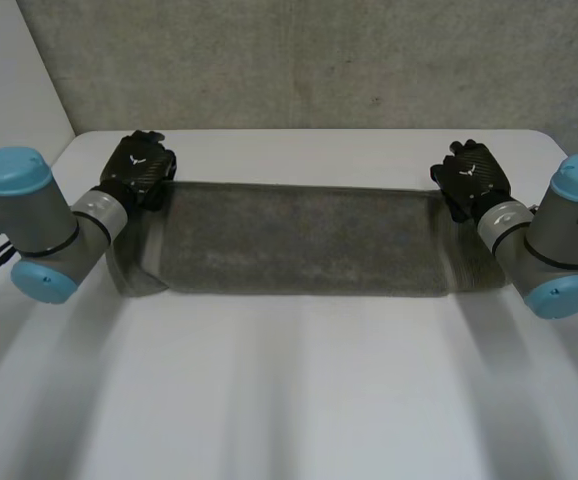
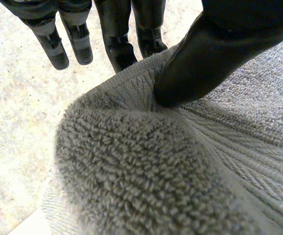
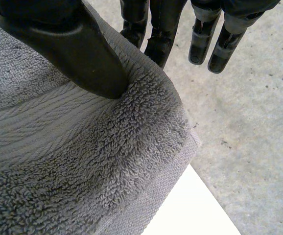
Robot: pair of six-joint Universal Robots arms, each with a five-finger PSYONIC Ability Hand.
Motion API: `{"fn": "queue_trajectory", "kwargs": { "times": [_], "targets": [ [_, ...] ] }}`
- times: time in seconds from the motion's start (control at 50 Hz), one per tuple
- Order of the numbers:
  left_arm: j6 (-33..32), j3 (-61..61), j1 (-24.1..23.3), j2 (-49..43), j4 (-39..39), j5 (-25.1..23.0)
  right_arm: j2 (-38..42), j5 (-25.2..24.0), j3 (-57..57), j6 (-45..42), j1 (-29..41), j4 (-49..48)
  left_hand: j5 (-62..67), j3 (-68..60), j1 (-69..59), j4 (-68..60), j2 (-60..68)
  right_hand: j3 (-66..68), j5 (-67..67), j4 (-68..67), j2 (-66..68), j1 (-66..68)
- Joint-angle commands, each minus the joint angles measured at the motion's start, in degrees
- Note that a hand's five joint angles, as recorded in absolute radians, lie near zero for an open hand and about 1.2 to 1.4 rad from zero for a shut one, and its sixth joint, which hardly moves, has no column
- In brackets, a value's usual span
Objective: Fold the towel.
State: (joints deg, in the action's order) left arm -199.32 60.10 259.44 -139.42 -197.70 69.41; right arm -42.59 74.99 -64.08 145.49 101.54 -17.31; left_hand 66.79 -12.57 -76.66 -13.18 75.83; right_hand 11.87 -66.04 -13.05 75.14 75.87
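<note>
Towel (image 1: 299, 240), grey terry, stretched left to right across far half of white table (image 1: 289, 400). Far edge taut between both hands, near edge lying on table, ends sagging beside arms.

Step judged: fold begun, far corners gripped, nothing yet laid over. Next move calls for both hands travelling together toward near edge, tension even, corners landing square.

Left hand (image 1: 139, 168) at far-left corner: thumb (image 2: 205, 58) pressed on top, pinching hem against fingers (image 2: 119, 41) behind; remaining fingers straight, off cloth. Right hand (image 1: 474, 178) at far-right corner: same pinch.
</note>
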Motion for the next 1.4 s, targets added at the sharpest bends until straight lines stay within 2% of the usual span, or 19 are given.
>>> {"fn": "queue_trajectory", "kwargs": {
  "times": [0.02, 0.48, 0.5, 0.52, 0.54, 0.56, 0.58, 0.72, 0.76, 0.84, 0.88, 1.0, 1.04, 1.18, 1.2, 1.4],
  "targets": [
    [-0.01, -0.51, -0.17, -2.34, -3.13, -0.07, 2.59, -0.2, 4.3, -0.03, -0.03, -0.09, 3.21, 2.57, -3.34, 3.18, 4.17, -1.87, -3.96, 3.05, 4.86, 4.13],
    [-2.38, -6.93, -0.6, -8.59, -3.22, -0.15, 13.84, 0.42, 19.6, -3.28, -0.12, 5.62, 3.21, 2.57, -3.34, 3.18, 4.17, -1.87, -3.96, 3.05, 4.86, 4.13],
    [-2.38, -6.93, -0.61, -8.59, -3.22, -0.15, 13.67, 0.94, 19.78, -3.28, -0.12, 5.62, 3.21, 2.57, -3.34, 3.18, 4.17, -1.87, 27.96, 3.05, -27.05, -27.79],
    [-2.38, -6.84, -0.78, -8.24, -3.22, 0.02, 13.67, 0.95, 19.78, -3.28, -0.12, 5.62, -24.57, 2.57, 24.45, 3.18, -23.62, -1.87, 28.28, 3.05, -27.37, -28.11],
    [-2.38, -6.84, -0.78, -8.24, -3.22, 0.02, 13.15, 1.64, 19.87, -3.28, -0.12, 5.62, -24.85, 2.57, 24.73, 3.18, -23.9, -1.87, 65.42, 3.05, -64.51, -65.24],
    [-2.47, -6.75, -0.87, -7.89, -3.13, 0.28, 13.14, 1.65, 19.87, -3.28, -0.12, 5.62, -56.66, 2.57, 56.54, 3.18, -55.71, -1.87, 65.79, 3.05, -64.88, -65.62],
    [-2.47, -6.58, -1.04, -7.28, -3.04, 0.46, 12.53, 2.78, 19.96, -3.28, -0.12, 5.53, -64.47, 2.57, 64.35, 3.18, -63.52, -1.87, 66.04, 3.05, -65.14, -65.87],
    [-2.38, -4.2, -1.22, -1.73, -2.78, 1.25, 5.41, 4.73, 16.62, -3.1, -0.03, 3.86, -65.22, 2.57, 65.1, 3.18, -64.27, -1.87, 66.04, 3.05, -65.14, -65.87],
    [-2.12, -0.62, -1.22, 2.9, -2.78, 1.34, -1.15, 4.81, 11.02, -2.14, 0.06, 1.15, -65.22, 2.57, 65.1, 3.18, -64.27, -1.87, 66.04, 3.05, -65.14, -65.87],
    [-1.86, 7.02, -1.31, 10.54, -2.6, 1.34, -7.25, 4.29, 3.17, -0.38, 0.24, -1.24, -64.89, 2.57, 64.77, 3.18, -63.94, -1.87, 66.04, 3.05, -65.14, -65.87],
    [-1.77, 9.66, -1.31, 12.92, -2.34, 1.34, -13.98, 3.67, -5.4, 2.59, 0.24, -2.38, -64.89, 2.57, 64.77, 3.18, -63.93, -1.87, 66.04, 3.05, -65.14, -65.87],
    [-0.02, 22.84, -1.22, 21.89, -0.15, 1.43, -21.75, 3.23, -16.51, 8.15, -0.82, -1.24, -64.89, 2.57, 64.77, 3.18, -63.93, -1.87, 66.04, 3.05, -65.14, -65.87],
    [1.03, 25.65, -1.22, 23.65, 0.56, 1.43, -25.43, 1.22, -22.64, 10.68, -2.22, 1.82, -64.89, 2.57, 64.77, 3.18, -63.93, -1.87, 66.04, 3.05, -65.14, -65.87],
    [6.92, 36.21, -1.13, 28.23, 3.72, 1.43, -26.32, -3.27, -29.17, 12.1, -5.48, 8.08, -64.89, 2.57, 64.77, 3.18, -63.93, -1.87, 64.95, 3.05, -64.05, -64.78],
    [6.93, 36.23, -1.13, 28.24, 3.73, 1.43, -26.06, -4.06, -30.3, 11.93, -6.09, 8.69, -64.89, 2.57, 64.77, 3.18, -63.93, -1.87, 61.29, 3.05, -60.38, -61.12],
    [7.46, 40.1, -0.34, 28.59, 3.81, 0.73, -19.47, -5.12, -31.54, 11.4, -8.91, 3.07, -65.22, 2.57, 65.1, 3.18, -64.27, -1.87, 51.49, 3.05, -50.59, -51.32]
  ]
}}
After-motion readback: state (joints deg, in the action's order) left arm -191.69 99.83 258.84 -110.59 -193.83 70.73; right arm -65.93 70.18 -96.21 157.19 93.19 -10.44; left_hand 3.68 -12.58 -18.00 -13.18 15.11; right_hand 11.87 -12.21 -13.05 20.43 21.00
